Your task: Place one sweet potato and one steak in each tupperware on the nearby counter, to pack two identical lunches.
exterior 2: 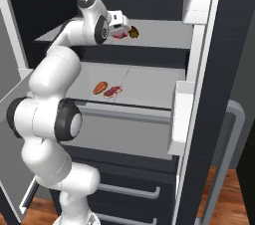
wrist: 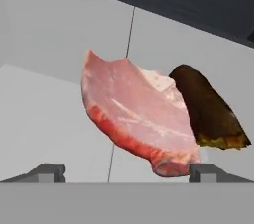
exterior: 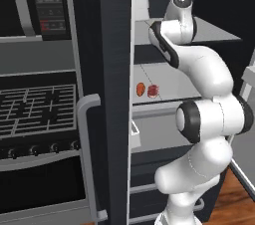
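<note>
Fetching the first steak (wrist: pixel 141 121) from the upper fridge shelf (wrist: pixel 44 114); claw (wrist: pixel 126 172) spread, steak just ahead, brown sweet potato (wrist: pixel 211 111) beside; next: advance, pinch.

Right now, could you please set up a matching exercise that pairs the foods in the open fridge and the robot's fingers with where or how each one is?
Things:
1. dark brown oval sweet potato
2. orange-red oval sweet potato
3. flat red marbled steak beside it
4. gripper fingers

States:
A. lower grey fridge shelf, left of its neighbour
B. spread open
C. upper grey fridge shelf
D. lower shelf, right of its neighbour

Pairs: 1-C, 2-A, 3-D, 4-B
</note>
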